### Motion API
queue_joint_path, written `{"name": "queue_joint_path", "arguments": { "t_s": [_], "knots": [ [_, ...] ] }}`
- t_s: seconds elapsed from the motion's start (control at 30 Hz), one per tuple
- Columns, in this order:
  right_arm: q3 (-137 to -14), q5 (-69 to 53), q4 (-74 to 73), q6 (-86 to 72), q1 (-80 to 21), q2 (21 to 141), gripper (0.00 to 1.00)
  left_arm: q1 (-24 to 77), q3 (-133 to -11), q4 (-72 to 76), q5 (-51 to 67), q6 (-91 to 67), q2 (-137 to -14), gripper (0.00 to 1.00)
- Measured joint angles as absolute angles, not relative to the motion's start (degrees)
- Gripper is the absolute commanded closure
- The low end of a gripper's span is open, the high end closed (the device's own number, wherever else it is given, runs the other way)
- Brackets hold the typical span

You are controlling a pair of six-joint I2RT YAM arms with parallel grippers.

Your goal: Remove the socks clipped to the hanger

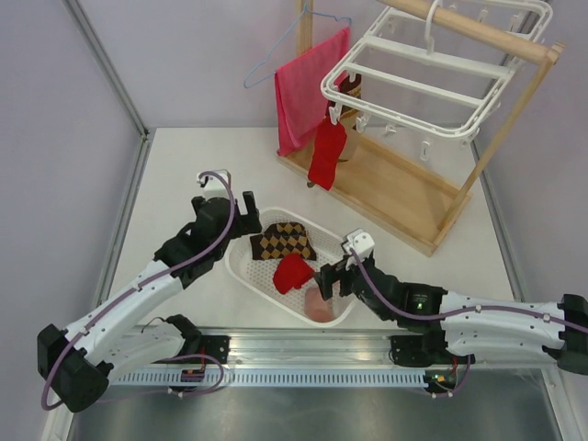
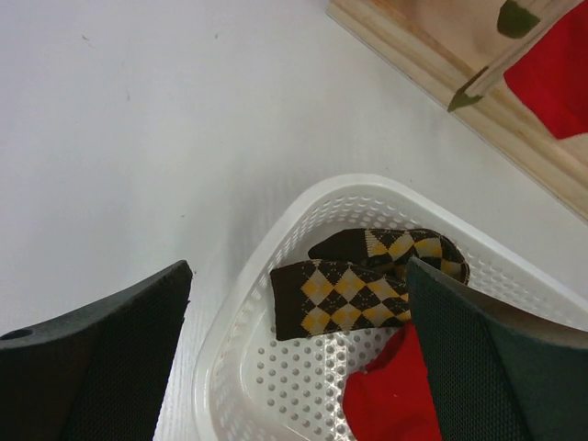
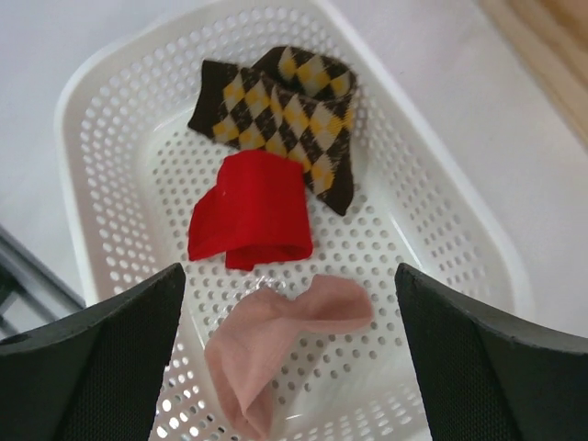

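Observation:
The white hanger [image 1: 432, 83] hangs on the wooden stand at the back right. One red sock [image 1: 327, 154] hangs clipped at its front left corner, and a brown striped sock [image 1: 352, 89] shows behind it. A white perforated basket [image 1: 241, 265] holds argyle socks [image 1: 283, 241], a red sock [image 1: 292, 273] and a pale pink sock [image 1: 319, 306]. My left gripper [image 1: 237, 220] is open and empty over the basket's left rim [image 2: 230, 303], with the argyle socks [image 2: 354, 289] below. My right gripper [image 3: 289, 276] is open and empty above the pink sock [image 3: 276, 340].
A red-pink towel [image 1: 308, 87] hangs on a thin wire hanger [image 1: 276, 64] beside the frame. The wooden stand's base [image 1: 395, 188] lies behind the basket. A metal rail [image 1: 303, 354] runs along the near table edge. A wall post stands at the left.

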State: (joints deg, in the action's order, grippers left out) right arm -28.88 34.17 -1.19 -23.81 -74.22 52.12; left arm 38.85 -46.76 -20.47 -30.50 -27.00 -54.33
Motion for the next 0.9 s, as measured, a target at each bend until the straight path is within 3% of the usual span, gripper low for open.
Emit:
{"name": "queue_joint_path", "arguments": {
  "t_s": [0.37,0.63,0.9],
  "knots": [
    [-23.86,28.08,11.29,-19.57,-48.21,46.24,0.02,37.19,-44.60,-15.97,-21.93,-27.00,-57.41,0.00],
    [-26.11,13.08,30.26,-16.51,-32.88,65.21,0.07,36.53,-42.72,-15.66,-20.32,-27.00,-57.39,0.00],
    [-35.81,3.36,43.00,-13.69,-31.11,79.09,0.11,35.66,-42.68,-14.39,-18.63,-27.00,-57.80,0.00]
  ]
}}
